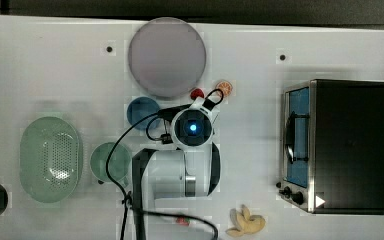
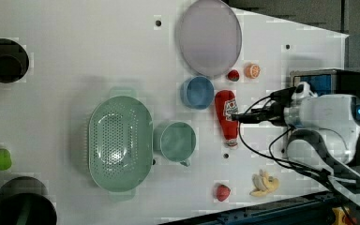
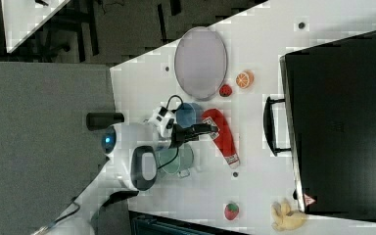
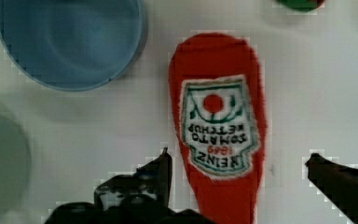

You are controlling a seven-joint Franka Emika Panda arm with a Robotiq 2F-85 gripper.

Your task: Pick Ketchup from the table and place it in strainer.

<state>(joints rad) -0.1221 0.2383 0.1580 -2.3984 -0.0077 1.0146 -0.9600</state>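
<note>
The Ketchup (image 2: 226,117) is a long red squeeze bottle with a white label, lying flat on the white table between the blue bowl and the oven. It also appears in the right view as Ketchup (image 3: 220,134) and close up in the wrist view as Ketchup (image 4: 219,121). My gripper (image 4: 240,156) is open and hovers above the bottle just past the label, with one of the dark fingers (image 4: 161,172) on each side and a gap to the bottle. The strainer (image 2: 93,136), a pale mint-green oval basket with a holed bottom, stands well off toward the left view's left, holding nothing.
A blue bowl (image 2: 197,92) and a green cup (image 2: 176,140) sit between the Ketchup and the strainer. A grey plate (image 2: 209,37), a strawberry (image 2: 233,75) and an orange slice (image 2: 252,70) lie beyond. A black toaster oven (image 1: 340,145), bananas (image 2: 264,183) and another strawberry (image 2: 222,192) are nearby.
</note>
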